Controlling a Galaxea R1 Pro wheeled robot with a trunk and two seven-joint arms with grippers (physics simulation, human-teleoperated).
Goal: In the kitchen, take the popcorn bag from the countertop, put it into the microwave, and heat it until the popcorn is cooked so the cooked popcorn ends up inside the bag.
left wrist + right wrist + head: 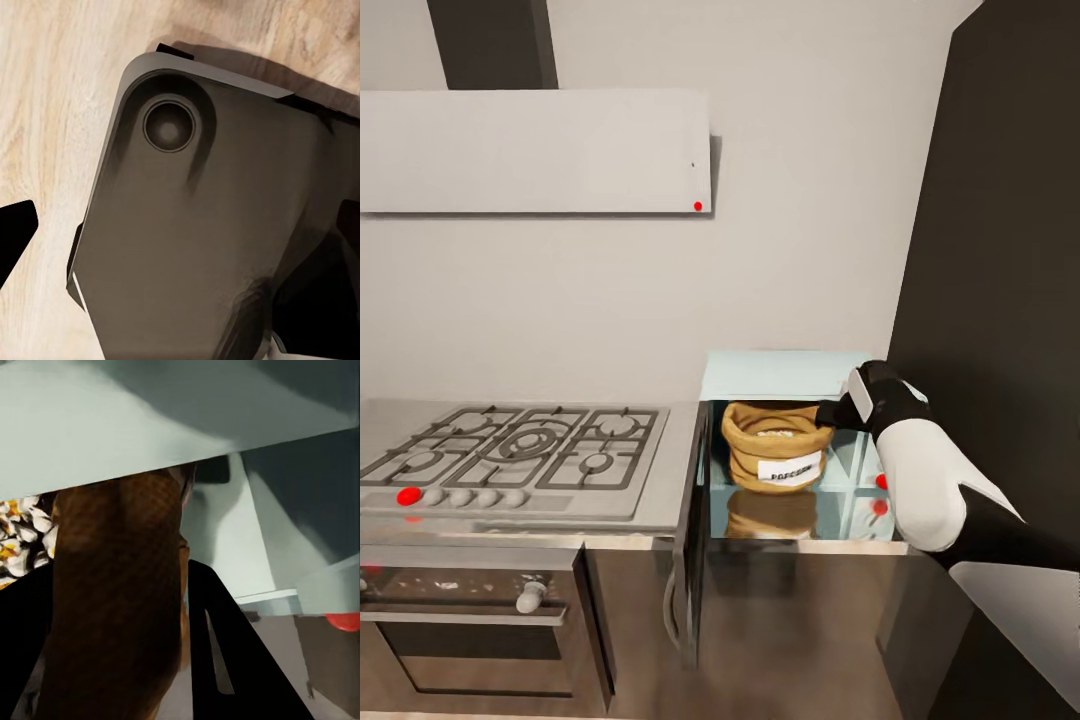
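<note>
One burlap popcorn bag (pixel 773 452) inside boxy microwave (pixel 785 375).

A small tan burlap popcorn bag (pixel 775 457) with a rolled rim and a white label stands inside the pale blue boxy microwave (pixel 785 375), whose dark door (pixel 693 530) hangs open toward the steel gas hob (pixel 520 450). Whitish popcorn (pixel 778 434) shows in the bag's mouth. The right gripper (pixel 828 413), on a black and white arm, meets the bag's rim. The microwave sits on the glossy grey countertop (pixel 800 546).
</note>
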